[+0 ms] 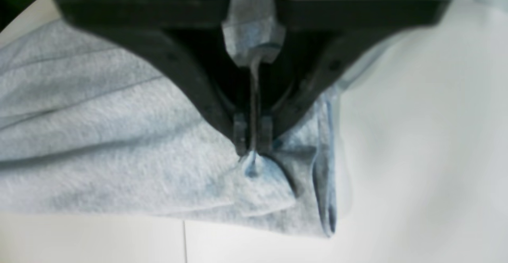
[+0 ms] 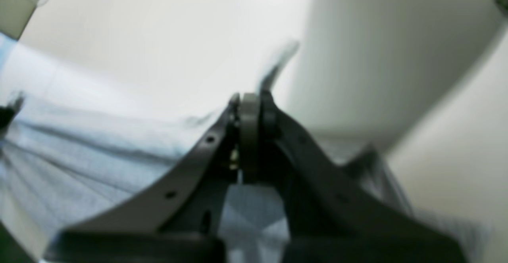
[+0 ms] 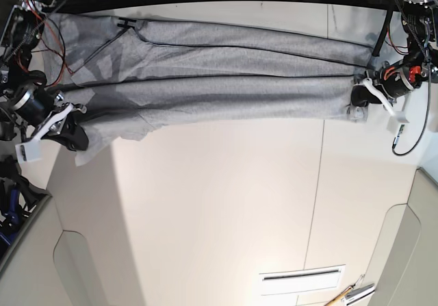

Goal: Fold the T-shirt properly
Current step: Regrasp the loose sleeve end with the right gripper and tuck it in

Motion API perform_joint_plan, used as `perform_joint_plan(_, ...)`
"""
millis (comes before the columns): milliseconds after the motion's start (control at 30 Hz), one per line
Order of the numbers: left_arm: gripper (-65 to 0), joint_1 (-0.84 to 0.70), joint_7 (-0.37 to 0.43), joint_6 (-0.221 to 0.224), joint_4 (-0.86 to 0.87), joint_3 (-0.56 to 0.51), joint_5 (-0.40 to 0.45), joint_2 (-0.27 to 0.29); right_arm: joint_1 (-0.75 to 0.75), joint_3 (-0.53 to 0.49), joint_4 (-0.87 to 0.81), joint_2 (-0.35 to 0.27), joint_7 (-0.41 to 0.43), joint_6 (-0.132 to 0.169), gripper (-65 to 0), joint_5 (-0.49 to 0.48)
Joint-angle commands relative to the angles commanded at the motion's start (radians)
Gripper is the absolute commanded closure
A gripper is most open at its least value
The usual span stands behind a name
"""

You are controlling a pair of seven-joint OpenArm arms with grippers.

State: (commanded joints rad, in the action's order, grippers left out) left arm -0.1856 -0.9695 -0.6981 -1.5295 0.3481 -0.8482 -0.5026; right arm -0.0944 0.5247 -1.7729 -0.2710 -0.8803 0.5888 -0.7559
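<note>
The dark, curved-armed right tool [image 2: 250,108] has its tips pressed together on a thin fold of the heather-grey cotton T-shirt [image 2: 83,156], a scrap of fabric sticking out past them. The cloth spreads leftward in long creases over the pale white bench [image 2: 166,37]. The picture is blurred.

Heather-grey T-shirt [image 3: 226,80] — mottled light grey with darker crease lines and a small black mark near one edge. Cream-white surface [image 3: 219,210], faint grey seams across it. Black fingers [image 1: 242,136] — matte; white and orange-red parts further up the arms.
</note>
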Motion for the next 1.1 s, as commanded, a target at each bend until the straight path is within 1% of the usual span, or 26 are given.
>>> perform_joint_plan(67,0.0,0.0,-0.001,0.0,0.0,0.0,0.0,-0.002,-0.098,0.032,-0.087,0.0,0.0,0.0,0.0,-0.018)
perform_joint_plan(133,0.0,0.0,-0.006,0.0,0.0,0.0,0.0,-0.002,-0.184,0.047,-0.14,0.0,0.002,0.0,0.0,-0.031)
perform_joint_plan(300,0.0,0.0,-0.015,0.0,0.0,0.0,0.0,-0.002,-0.311,0.047,-0.149,0.012,0.008,-0.002,0.0,-0.029)
perform_joint_plan(433,0.0,0.0,-0.014,0.0,0.0,0.0,-0.001,-0.002,-0.372,0.047,-0.148,0.039,0.017,-0.002,0.0,0.003)
perform_joint_plan(467,0.0,0.0,-0.014,0.0,0.0,0.0,-0.001,-0.002,-0.381,0.047,-0.148,0.042,0.023,-0.002,-1.1,0.011)
perform_joint_plan(500,0.0,0.0,-0.013,0.0,0.0,0.0,-0.001,-0.002,-0.389,0.047,-0.148,0.042,0.032,-0.002,-11.0,0.016)
perform_joint_plan(533,0.0,0.0,-0.01,0.0,0.0,0.0,-0.001,-0.002,-0.395,0.047,-0.148,0.041,0.044,-0.01,-20.7,0.019)
perform_joint_plan(567,0.0,0.0,-0.009,0.0,0.0,0.0,-0.001,-0.002,-0.396,0.047,-0.148,0.041,0.046,-0.01,-27.7,0.018)
perform_joint_plan(600,-0.2,0.0,-0.008,0.0,0.0,0.0,-0.001,-0.002,-0.396,0.047,-0.148,0.041,0.045,-0.014,-31.1,0.014)
perform_joint_plan(633,-4.2,0.0,-0.01,0.0,0.0,0.0,-0.001,-0.002,-0.396,0.047,-0.148,0.041,0.045,-0.017,-31.2,0.008)
perform_joint_plan(700,-13.5,0.0,-0.016,0.0,0.0,0.0,-0.005,-0.002,-0.396,0.055,-0.151,0.041,0.041,-0.017,-31.2,-0.027)
perform_joint_plan(733,-16.8,0.0,-0.016,0.0,0.0,0.0,-0.008,-0.002,-0.396,0.062,-0.155,0.041,0.039,-0.017,-31.2,-0.039)
perform_joint_plan(767,-18.4,0.0,-0.016,0.0,0.0,0.0,-0.009,-0.002,-0.396,0.069,-0.165,0.041,0.039,-0.017,-31.2,-0.046)
perform_joint_plan(833,-18.5,0.0,-0.015,0.0,0.0,0.0,-0.012,-0.002,-0.393,0.082,-0.196,0.042,0.043,-0.017,-31.0,-0.048)
perform_joint_plan(867,-18.5,0.0,-0.015,0.0,0.0,0.0,-0.022,-0.002,-0.387,0.089,-0.206,0.042,0.056,-0.016,-31.0,-0.046)
perform_joint_plan(900,-18.5,0.0,-0.015,0.0,0.0,0.0,-0.033,-0.002,-0.375,0.094,-0.208,0.041,0.079,-0.017,-29.5,-0.029)
perform_joint_plan(933,-18.5,0.0,-0.015,0.0,0.0,0.0,-0.047,-0.003,-0.357,0.097,-0.207,0.042,0.103,-0.017,-24.6,-0.005)
perform_joint_plan(967,-18.5,0.0,-0.015,0.0,0.0,0.0,-0.065,-0.005,-0.337,0.097,-0.205,0.042,0.132,-0.017,-16.6,0.023)
perform_joint_plan(1000,-18.5,0.0,-0.015,0.0,0.0,0.0,-0.083,-0.009,-0.312,0.097,-0.203,0.041,0.148,-0.017,-7.0,0.056)
perform_joint_plan(1033,-18.5,0.0,-0.015,0.0,0.0,0.0,-0.096,-0.013,-0.286,0.097,-0.195,0.041,0.158,-0.017,0.0,0.089)
perform_joint_plan(1100,-18.6,0.0,-0.015,0.0,0.0,0.0,-0.102,-0.014,-0.233,0.097,-0.159,0.038,0.176,-0.017,0.0,0.153)
